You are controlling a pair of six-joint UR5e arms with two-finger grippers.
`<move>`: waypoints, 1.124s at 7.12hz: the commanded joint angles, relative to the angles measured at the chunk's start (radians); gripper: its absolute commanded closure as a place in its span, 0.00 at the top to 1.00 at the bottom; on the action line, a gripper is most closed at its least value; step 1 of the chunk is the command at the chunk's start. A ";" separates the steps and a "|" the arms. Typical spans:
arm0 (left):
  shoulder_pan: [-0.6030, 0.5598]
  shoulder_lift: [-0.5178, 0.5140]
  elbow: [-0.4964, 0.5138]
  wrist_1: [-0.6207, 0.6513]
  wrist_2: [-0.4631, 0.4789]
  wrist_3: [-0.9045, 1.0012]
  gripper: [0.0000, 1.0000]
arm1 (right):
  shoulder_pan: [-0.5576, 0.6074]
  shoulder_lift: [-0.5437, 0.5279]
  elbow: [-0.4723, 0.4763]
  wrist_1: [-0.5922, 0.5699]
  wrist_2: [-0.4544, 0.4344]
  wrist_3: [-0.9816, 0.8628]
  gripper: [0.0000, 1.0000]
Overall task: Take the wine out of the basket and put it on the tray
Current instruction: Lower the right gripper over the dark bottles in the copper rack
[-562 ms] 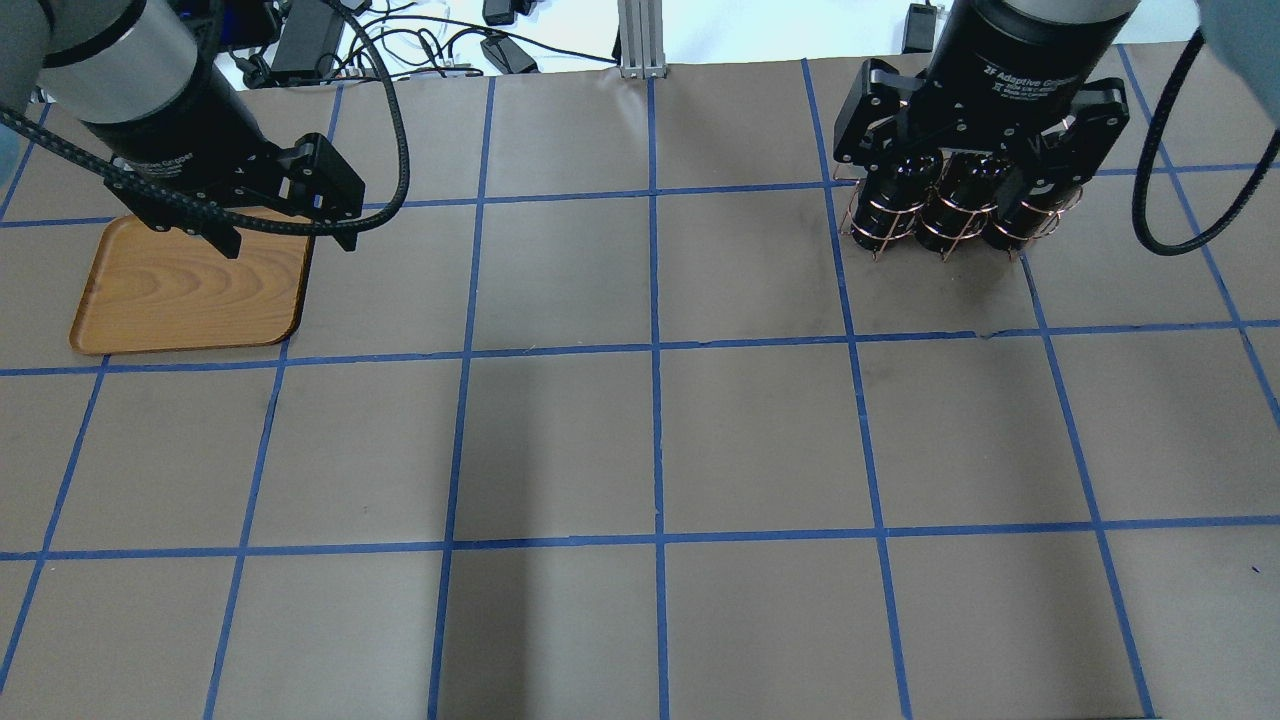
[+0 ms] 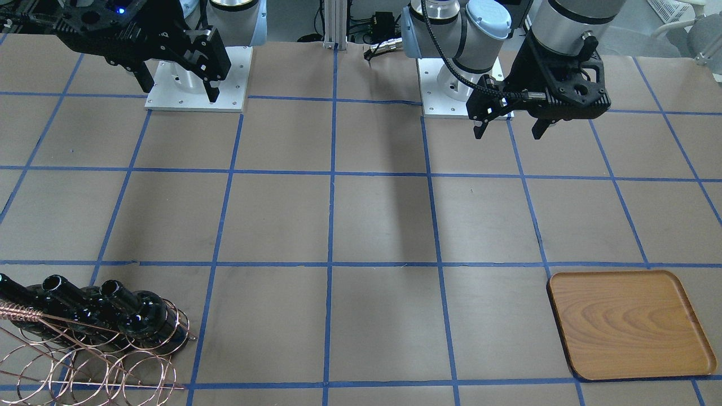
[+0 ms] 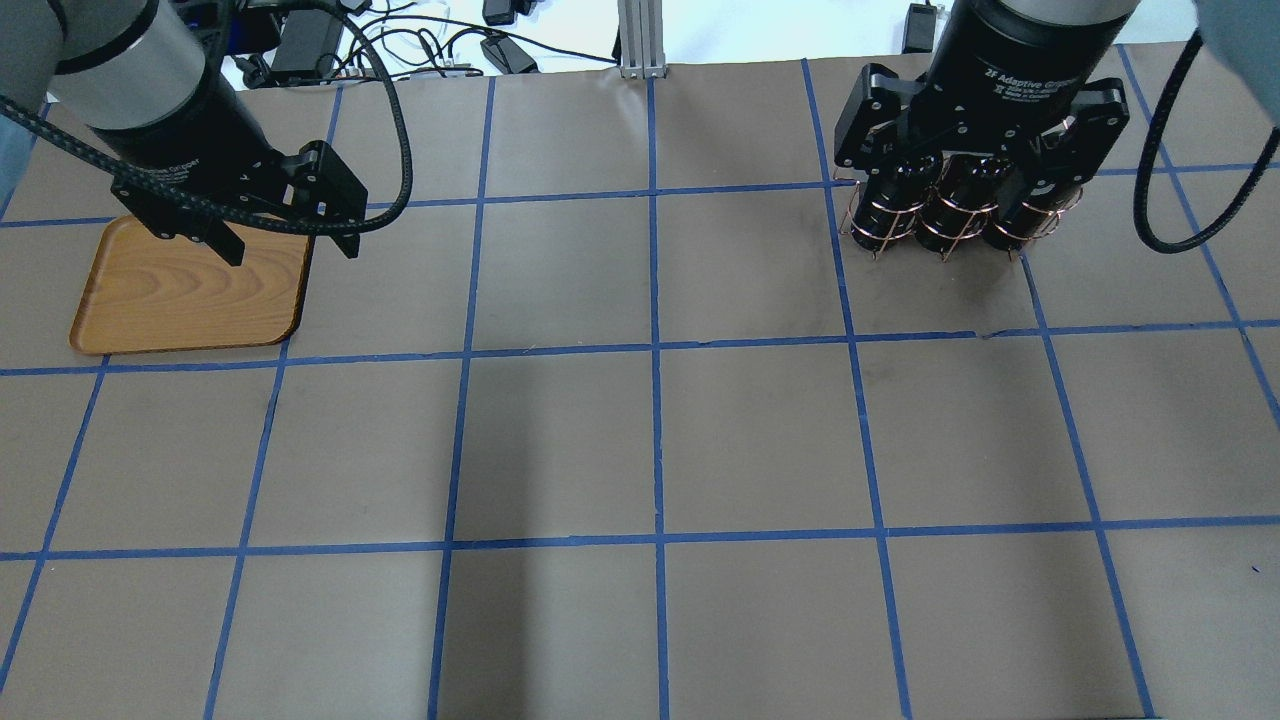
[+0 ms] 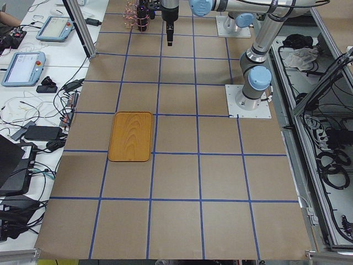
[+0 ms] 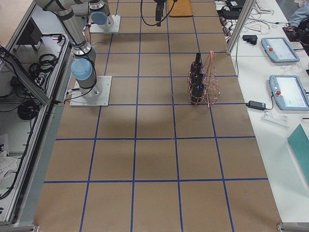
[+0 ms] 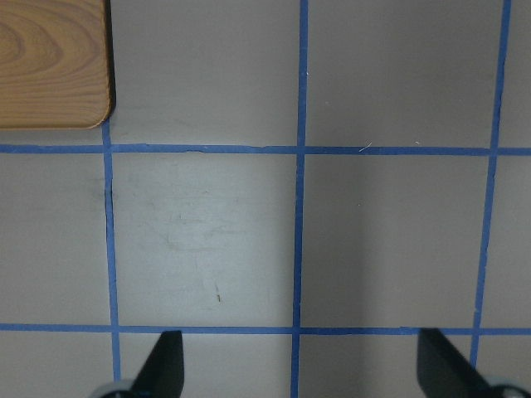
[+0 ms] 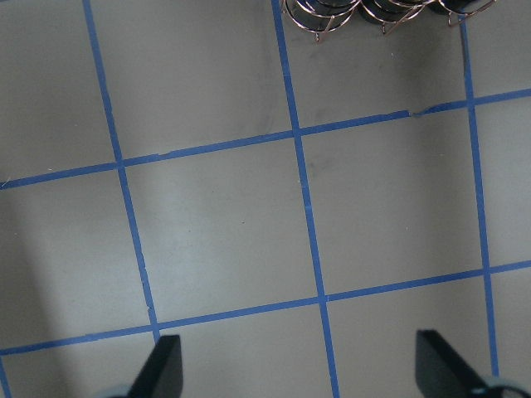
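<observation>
Brown paper taped into a blue grid covers the counter (image 3: 660, 440), and on it the task looks barely begun. Both arms hang high over the robot's side. The right arm (image 2: 141, 34) and the left arm (image 2: 564, 51) each carry jaws spread wide with nothing between them, as both wrist views show. On the left arm's side the tray (image 2: 626, 324) lies bare, well apart from the basket (image 2: 84, 366) on the robot's far right, where three bottles sit side by side. The wine (image 2: 144, 321) nearest the counter's middle seems the easiest pick. I judge the right jaws should come down squarely over that bottle, close on glass clear of the wire loops, and draw it out along its own axis so nothing snags. Glossy glass wants a firm, centred hold. From overhead the right arm covers the bottles' necks. The front view cuts the basket at its left and bottom edges, and the right wrist view catches only a few loops. How steeply the bottles lean I cannot settle.
</observation>
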 commanded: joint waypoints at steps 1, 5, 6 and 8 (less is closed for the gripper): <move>0.002 0.003 0.000 0.001 0.001 -0.003 1.00 | -0.001 0.000 0.000 0.002 0.000 -0.006 1.00; 0.005 0.004 0.000 0.001 0.001 -0.001 1.00 | -0.001 0.005 -0.002 -0.001 -0.032 -0.059 1.00; 0.007 0.006 0.000 0.001 0.001 -0.001 1.00 | -0.002 0.005 -0.002 -0.004 -0.029 -0.060 1.00; 0.007 0.006 0.000 0.001 0.001 -0.001 1.00 | -0.015 0.037 -0.008 -0.015 -0.040 -0.139 1.00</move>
